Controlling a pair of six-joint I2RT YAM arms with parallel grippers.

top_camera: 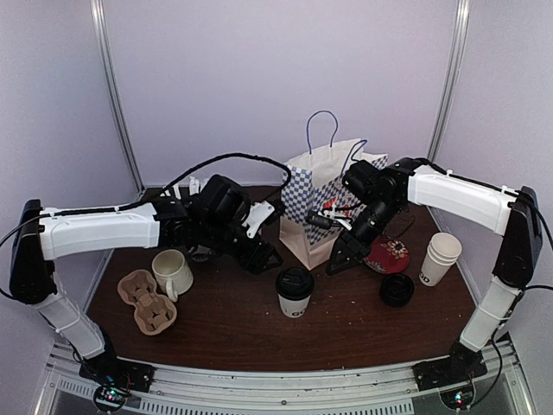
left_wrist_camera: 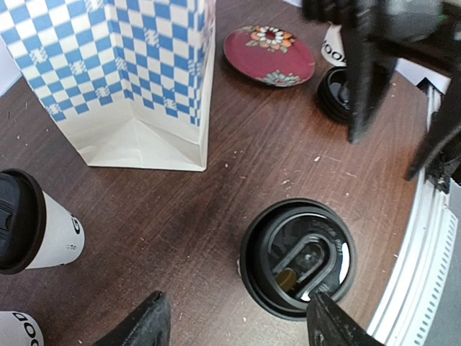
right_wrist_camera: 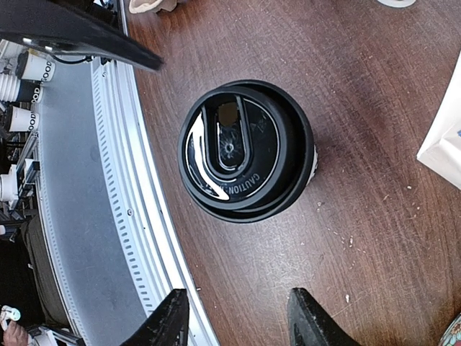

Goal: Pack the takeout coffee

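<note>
A white paper coffee cup with a glossy, round black plastic lid stands upright on the dark wood-grain surface, centred toward its near edge. Above it, the left end effector and right end effector hang released, grasping nothing.

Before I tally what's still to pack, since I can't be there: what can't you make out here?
Paper bag interior: top view, its walls and the right arm hide it.
Centre cup fill: its lid covers it in every view.
Corner cup: left wrist view, cut by the bottom edge; lidded or not, unclear.
</note>
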